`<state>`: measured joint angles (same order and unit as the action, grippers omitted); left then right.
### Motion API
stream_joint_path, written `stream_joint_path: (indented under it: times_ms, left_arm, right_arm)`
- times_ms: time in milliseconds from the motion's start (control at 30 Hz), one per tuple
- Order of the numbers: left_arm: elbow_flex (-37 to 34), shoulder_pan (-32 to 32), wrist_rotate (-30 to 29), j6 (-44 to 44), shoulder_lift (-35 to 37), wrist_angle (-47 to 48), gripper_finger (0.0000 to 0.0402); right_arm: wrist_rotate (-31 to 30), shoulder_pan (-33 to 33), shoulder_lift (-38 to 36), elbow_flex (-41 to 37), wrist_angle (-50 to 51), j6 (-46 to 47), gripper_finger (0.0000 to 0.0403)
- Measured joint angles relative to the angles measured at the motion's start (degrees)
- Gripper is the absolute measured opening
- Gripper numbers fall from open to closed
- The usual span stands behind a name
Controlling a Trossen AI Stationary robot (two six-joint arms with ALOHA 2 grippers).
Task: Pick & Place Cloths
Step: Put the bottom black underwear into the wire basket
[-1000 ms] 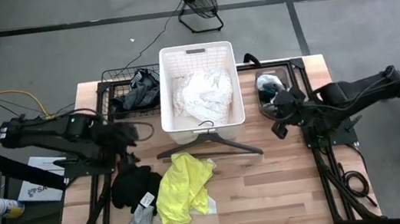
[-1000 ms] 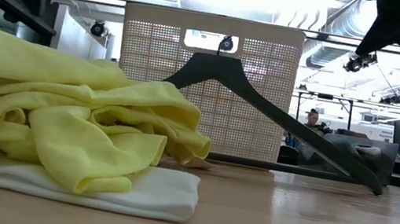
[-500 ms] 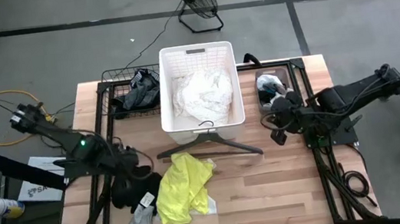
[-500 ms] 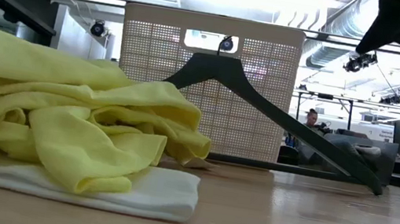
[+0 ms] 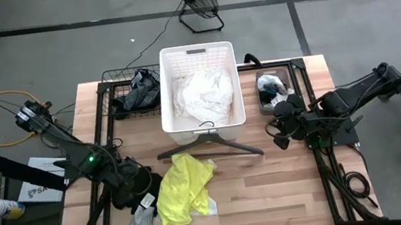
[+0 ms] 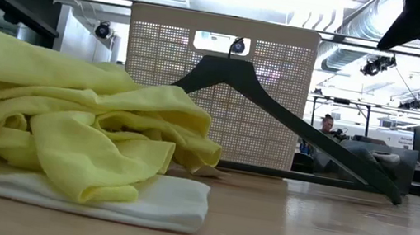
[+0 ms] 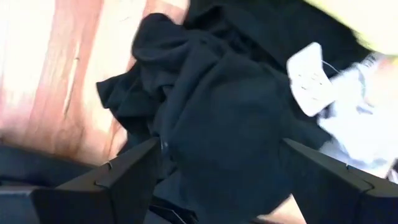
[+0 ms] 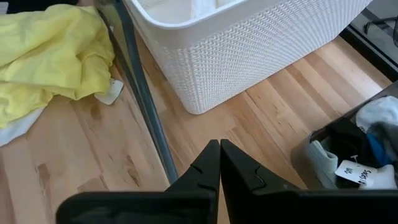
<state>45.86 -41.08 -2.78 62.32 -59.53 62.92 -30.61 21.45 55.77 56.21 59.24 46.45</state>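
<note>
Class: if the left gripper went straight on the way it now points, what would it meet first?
Most likely the black cloth: the open left gripper points right at it, with nothing between, though the gap is hard to judge.

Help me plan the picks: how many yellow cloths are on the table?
1: the yellow cloth lies on the table's near middle, just in front of the hanger; others could be hidden under it.

One white basket, one hanger, one yellow cloth, two arms
</note>
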Motion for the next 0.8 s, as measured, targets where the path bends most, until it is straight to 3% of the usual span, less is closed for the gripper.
stream_joint_path:
  times_ms: [533,800]
  left_arm:
    - [-5.74,0.17,-0.64,15.62,0.0,-3.41,0.0317]
    - [-12.17,0.17,-0.58,17.45,0.0,-10.43,0.0317]
  right_arm:
    - [-1.22,2.69,0.0,0.0,-0.84,0.52,0.0002]
    - [-1.25,2.67,0.0,0.0,-1.69,0.51,0.0002]
